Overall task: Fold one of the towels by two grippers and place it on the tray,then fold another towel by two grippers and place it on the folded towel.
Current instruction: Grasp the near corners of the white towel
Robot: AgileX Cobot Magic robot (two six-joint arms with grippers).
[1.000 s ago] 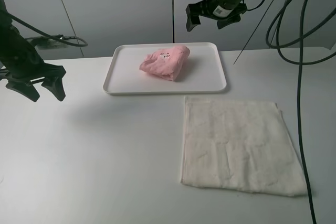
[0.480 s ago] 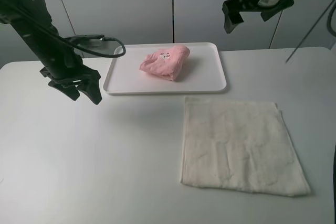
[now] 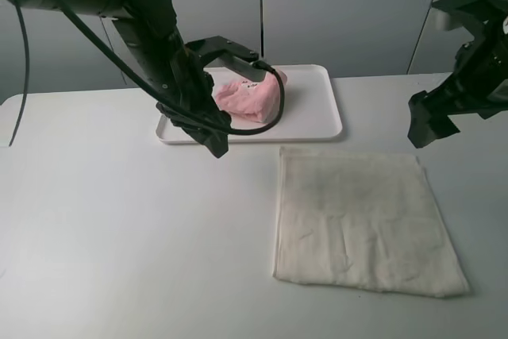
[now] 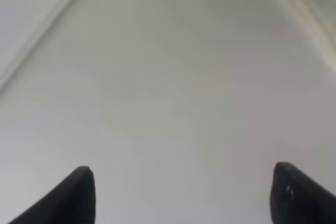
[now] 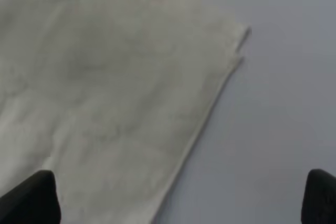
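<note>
Currently: pink towel [image 3: 250, 94], folded, on white tray [image 3: 317, 121] at the worktop's far edge. Cream towel [image 3: 357, 220], flat, toward the right edge, awaiting folding. Left gripper [image 3: 208, 139] spread wide, empty, by the tray's near-left corner. Right gripper [image 3: 431, 129] spread wide, empty, passing over the cream towel's far-right corner, toward the near-right one.

Lab: white table [image 3: 119, 236]; plain grey panels [image 3: 341, 13]

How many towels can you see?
2. A pink towel lies folded on the tray. A cream towel lies spread flat on the table, in front of the tray and to the right. No others show.
</note>
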